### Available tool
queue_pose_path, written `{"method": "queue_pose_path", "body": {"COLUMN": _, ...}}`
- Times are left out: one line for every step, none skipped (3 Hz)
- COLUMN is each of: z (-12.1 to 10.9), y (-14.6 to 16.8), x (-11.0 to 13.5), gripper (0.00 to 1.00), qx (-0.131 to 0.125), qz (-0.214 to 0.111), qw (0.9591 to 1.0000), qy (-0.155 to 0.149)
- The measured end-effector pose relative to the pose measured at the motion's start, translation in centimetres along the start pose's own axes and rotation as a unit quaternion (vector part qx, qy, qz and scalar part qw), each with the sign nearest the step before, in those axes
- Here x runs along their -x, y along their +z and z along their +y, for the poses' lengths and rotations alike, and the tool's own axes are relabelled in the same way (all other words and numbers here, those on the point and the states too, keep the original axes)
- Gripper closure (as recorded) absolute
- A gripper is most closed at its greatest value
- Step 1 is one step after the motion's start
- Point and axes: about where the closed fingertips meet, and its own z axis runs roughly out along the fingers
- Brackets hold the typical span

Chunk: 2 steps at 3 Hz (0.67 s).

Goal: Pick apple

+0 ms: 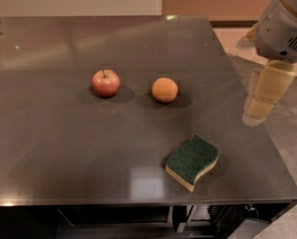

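nearest the front edge, toward the front right corner of the bench (49, 173), a green sponge (192, 162) with a yellow underside lies flat, well apart from the fruit. further in, about midway between the front and far edges, the apple (105, 82) sits upright with its stem up, left of the bench's middle. a plain orange fruit (164, 89) rests near it on the right, apart and not touching. each sits free on the bare top, so nothing props or pins the apple. by the right edge, about level with the fruit, the gripper (260, 106) hangs pointing down below the arm's grey housing (283, 29), and nothing shows in it. whether it is wide or narrow cannot be told. the reach looks only just begun. a straight line in from the right edge crosses the orange fruit, so coming down from above probably suits better. open bench lies left of the apple, in front of it and on toward the far edge.
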Motion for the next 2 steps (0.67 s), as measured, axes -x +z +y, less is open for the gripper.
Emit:
{"method": "queue_pose_path", "body": {"z": -0.6, "y": 1.7, "x": 3.1, "gripper": 0.0, "qx": 0.019, "qz": -0.019, "qw": 0.9992, "qy": -0.028}}
{"method": "queue_pose_path", "body": {"z": -1.1, "y": 3.6, "x": 6.7, "gripper": 0.0, "qx": 0.029, "qz": -0.038, "qw": 0.9975, "qy": -0.052}}
